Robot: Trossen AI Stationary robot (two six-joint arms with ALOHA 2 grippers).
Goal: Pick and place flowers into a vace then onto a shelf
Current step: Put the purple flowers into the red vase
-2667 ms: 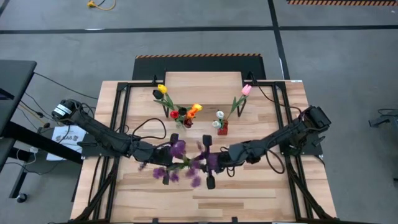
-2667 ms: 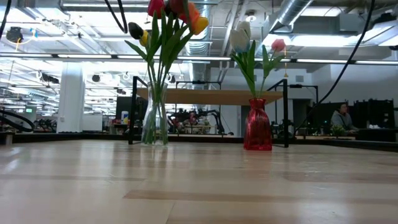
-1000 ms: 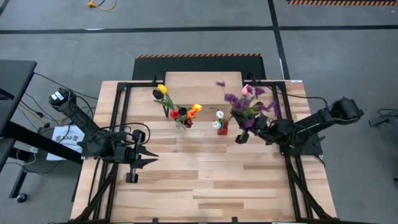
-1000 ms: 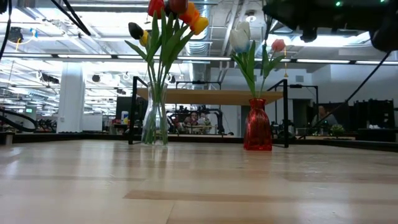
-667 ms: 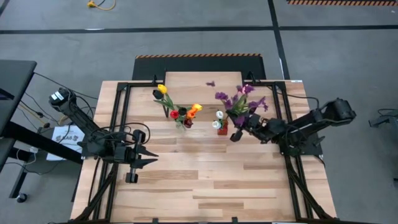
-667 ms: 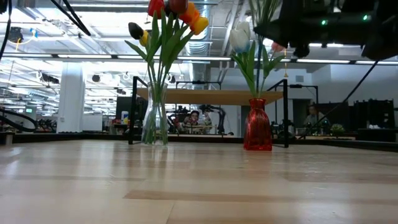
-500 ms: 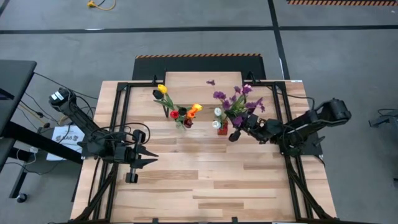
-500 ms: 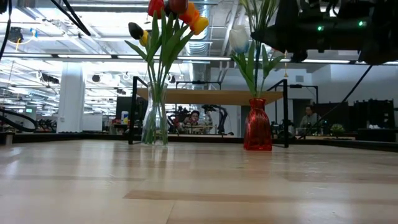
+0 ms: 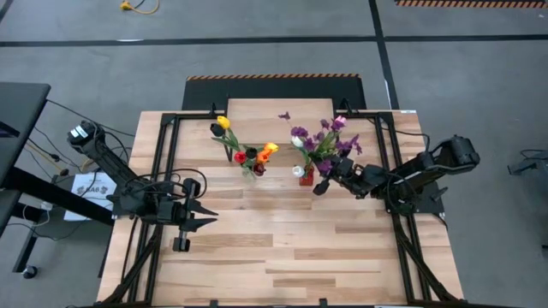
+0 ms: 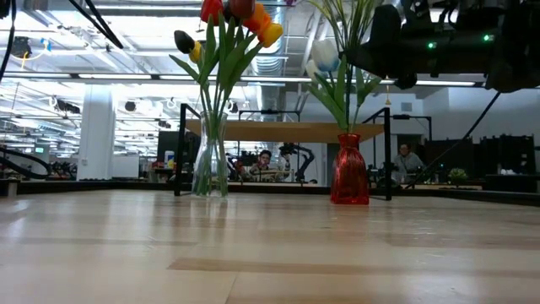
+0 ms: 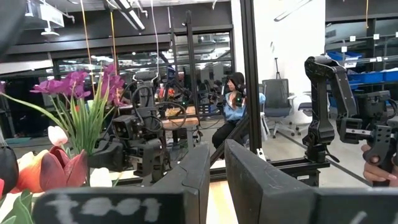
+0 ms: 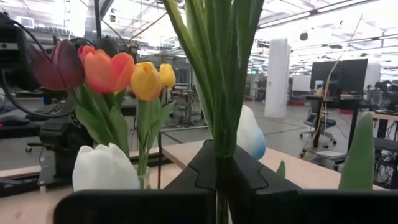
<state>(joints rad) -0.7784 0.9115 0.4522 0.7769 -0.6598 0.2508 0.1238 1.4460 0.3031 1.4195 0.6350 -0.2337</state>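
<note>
I saw the right gripper (image 9: 318, 182) clamped on the stems of the purple sprigs (image 9: 324, 141), just right of the red vase (image 10: 349, 170). The stems (image 12: 219, 74) stood nearly upright, blooms overhead and leaning toward the far side. Since a moment earlier the bunch had shifted left, closing on the vase that held the white tulip (image 10: 325, 52). The left gripper (image 9: 190, 221) waited open at the table's left. The shelf (image 10: 287, 130) stood behind both vases.
</note>
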